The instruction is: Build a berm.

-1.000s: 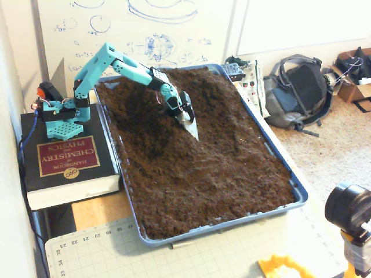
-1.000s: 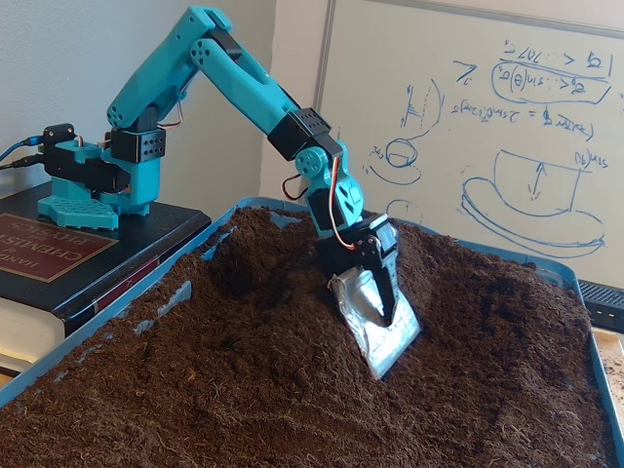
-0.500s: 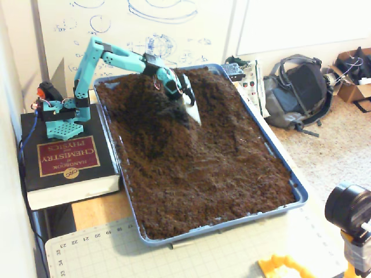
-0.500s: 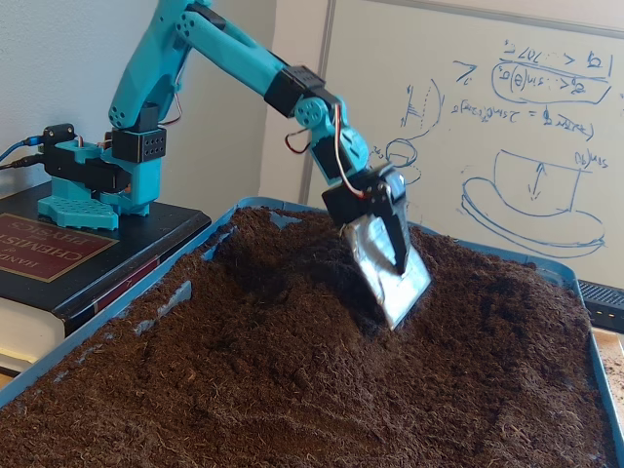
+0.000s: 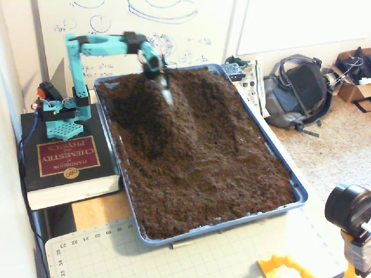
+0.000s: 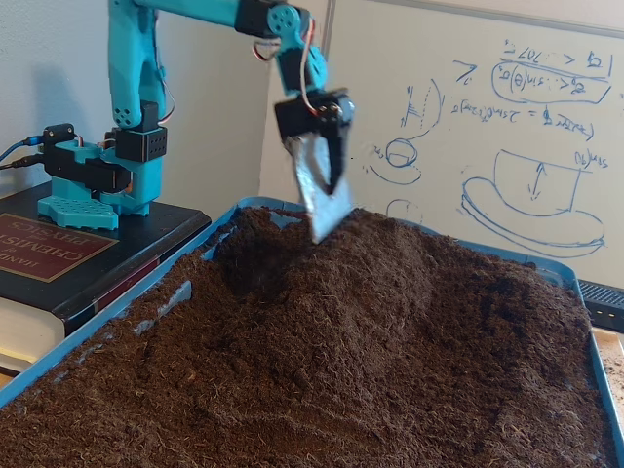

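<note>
Soil, loose and dark brown, fills the shallow blue plastic tray [image 5: 298, 194] almost to its rim. The berm [image 6: 390, 283], a raised ridge of that soil, runs through the far half of the tray, and beside it, toward the arm's base, lies a darker hollow [image 5: 152, 136]. The teal arm stands on a thick black chemistry handbook [image 5: 66, 165] beside the tray and reaches out level over the far end. Its hand [image 6: 320, 200] points straight down and carries a flat silvery blade [image 6: 322, 195] whose tip hangs just above the crest of the ridge, clear of the soil. Whether the fingers are spread or pressed together behind the blade I cannot tell. A whiteboard with blue sketches [image 6: 526, 127] stands behind the tray, and a grey backpack [image 5: 298, 90] lies on the floor to the right in the higher fixed view.
</note>
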You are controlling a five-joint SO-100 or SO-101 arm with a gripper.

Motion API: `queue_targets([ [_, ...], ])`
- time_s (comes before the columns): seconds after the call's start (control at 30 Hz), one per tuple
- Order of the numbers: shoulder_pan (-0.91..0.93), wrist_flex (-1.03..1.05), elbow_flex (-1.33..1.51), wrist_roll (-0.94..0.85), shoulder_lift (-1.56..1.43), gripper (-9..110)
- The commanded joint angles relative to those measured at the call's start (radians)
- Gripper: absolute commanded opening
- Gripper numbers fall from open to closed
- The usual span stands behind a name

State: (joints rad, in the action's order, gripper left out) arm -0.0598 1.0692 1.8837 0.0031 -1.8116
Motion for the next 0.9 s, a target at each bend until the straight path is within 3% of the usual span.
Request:
queue_targets([
  [0.0, -0.051, 0.123, 0.072, 0.008, -0.264, 0],
  [0.2, -0.112, 0.109, 0.391, 0.009, -0.695, 1],
  [0.37, -0.147, -0.104, 0.69, 0.077, -0.95, 1],
  [0.63, -0.206, -0.551, 1.121, 0.365, -1.108, 1],
  [0.73, -0.206, -0.652, 1.253, 0.37, -1.183, 1],
  [0.87, -0.221, -0.637, 1.253, 0.371, -1.213, 1],
])
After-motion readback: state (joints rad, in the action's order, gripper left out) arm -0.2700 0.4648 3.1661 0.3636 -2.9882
